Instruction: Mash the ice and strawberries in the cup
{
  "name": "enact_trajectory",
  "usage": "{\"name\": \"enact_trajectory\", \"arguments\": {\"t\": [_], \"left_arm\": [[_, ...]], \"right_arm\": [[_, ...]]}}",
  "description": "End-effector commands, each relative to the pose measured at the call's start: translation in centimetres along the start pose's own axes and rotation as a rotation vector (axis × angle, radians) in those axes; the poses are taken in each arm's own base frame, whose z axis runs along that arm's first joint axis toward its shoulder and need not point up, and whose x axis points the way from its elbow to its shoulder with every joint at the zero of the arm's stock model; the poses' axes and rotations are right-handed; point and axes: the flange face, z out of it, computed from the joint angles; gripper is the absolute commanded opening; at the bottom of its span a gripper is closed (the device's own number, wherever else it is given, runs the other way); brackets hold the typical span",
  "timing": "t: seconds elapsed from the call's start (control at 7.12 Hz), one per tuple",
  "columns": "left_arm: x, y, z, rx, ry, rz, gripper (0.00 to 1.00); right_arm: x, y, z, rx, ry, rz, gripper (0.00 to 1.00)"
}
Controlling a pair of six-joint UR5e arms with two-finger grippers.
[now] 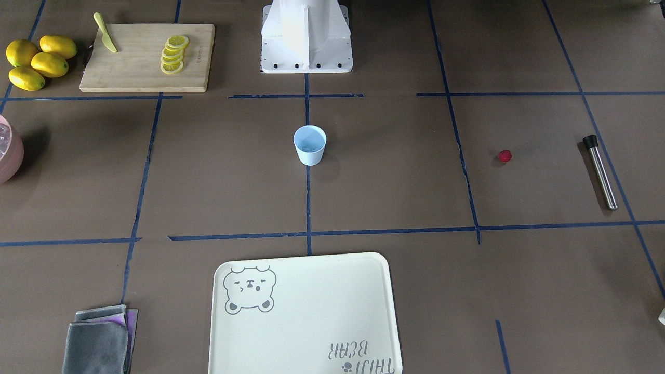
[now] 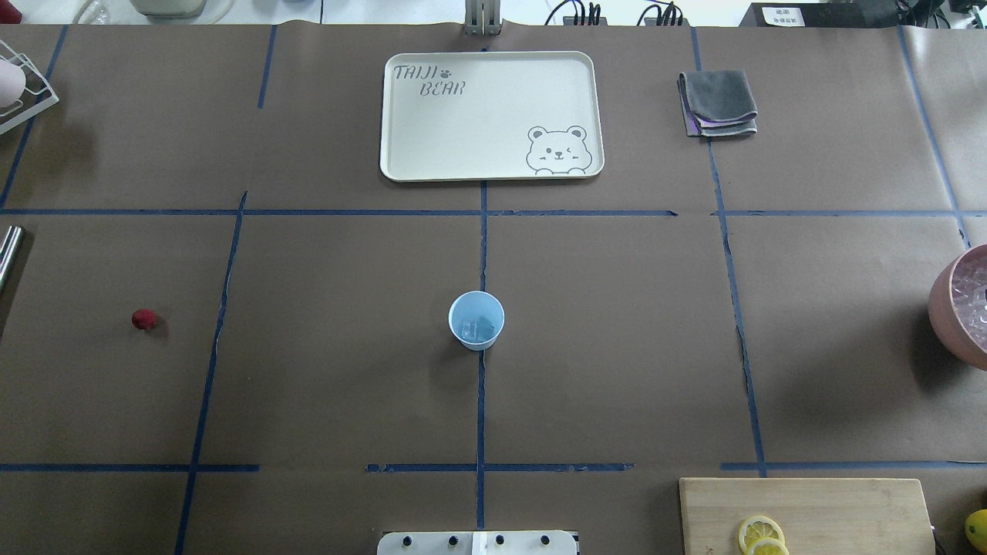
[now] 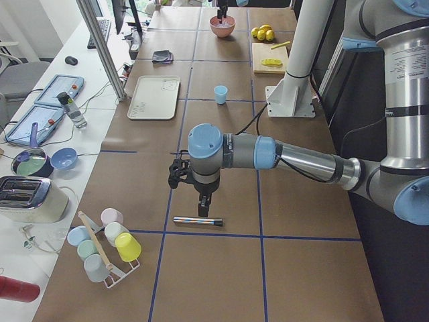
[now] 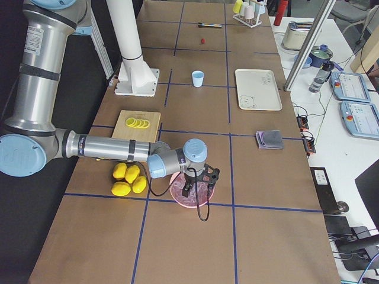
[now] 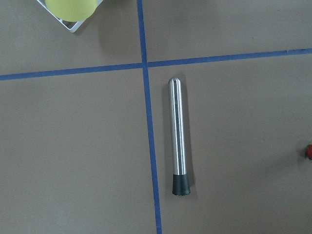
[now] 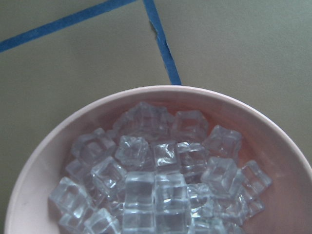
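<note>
Hovering over the steel muddler (image 5: 179,136), the left gripper (image 3: 203,206) is pointing straight down, its fingers well above the tool. Whether the claw is wide or narrow I cannot tell, since only a side view is showing it and its own wrist camera is catching no fingers. The muddler is lying flat just beside a blue tape line, with its black tip toward the robot's side.

The strawberry (image 2: 143,318) is lying alone on the brown paper, near the muddler and well apart from the cup (image 2: 476,320). The cup is standing upright at the table's middle, on a tape line, and a few chunks of ice (image 2: 476,330) are sitting in its bottom.

The right gripper (image 4: 190,188) is hanging over the pink bowl (image 2: 944,301) at the table's right end, and its claw state cannot be told either. Clear cubes (image 6: 161,190) are filling that bowl. Near it, 4 lemons (image 1: 39,62) are lying in a cluster next to a cutting board (image 1: 135,67), which is carrying a row of lemon slices (image 1: 174,54) and a yellow-green knife (image 1: 105,34).

A cream tray (image 2: 385,116) and a folded grey cloth (image 2: 719,104) are sitting across the table from the robot.
</note>
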Motion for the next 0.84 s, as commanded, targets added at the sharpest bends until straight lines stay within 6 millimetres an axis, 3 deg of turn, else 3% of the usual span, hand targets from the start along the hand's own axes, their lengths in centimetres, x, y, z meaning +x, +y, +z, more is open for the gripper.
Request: {"name": "enact_trajectory", "arguments": {"t": [0.0, 0.14, 0.28, 0.56, 0.7], "left_arm": [[0.06, 0.01, -0.06, 0.001, 0.0, 0.001, 1.0], [0.06, 0.01, -0.06, 0.001, 0.0, 0.001, 1.0], [0.06, 0.01, -0.06, 0.001, 0.0, 0.001, 1.0], [0.11, 0.0, -0.11, 0.002, 0.0, 0.002, 1.0], [0.22, 0.0, -0.21, 0.004, 0.0, 0.004, 1.0]], "right_arm": [[0.62, -0.12, 0.51, -0.001, 0.013, 0.016, 0.9], [0.69, -0.12, 0.57, -0.003, 0.015, 0.018, 0.87], [0.79, -0.14, 0.66, -0.004, 0.015, 0.019, 0.78], [0.88, -0.16, 0.72, -0.003, 0.018, 0.025, 0.54], [0.79, -0.14, 0.67, -0.004, 0.015, 0.041, 0.34]]}}
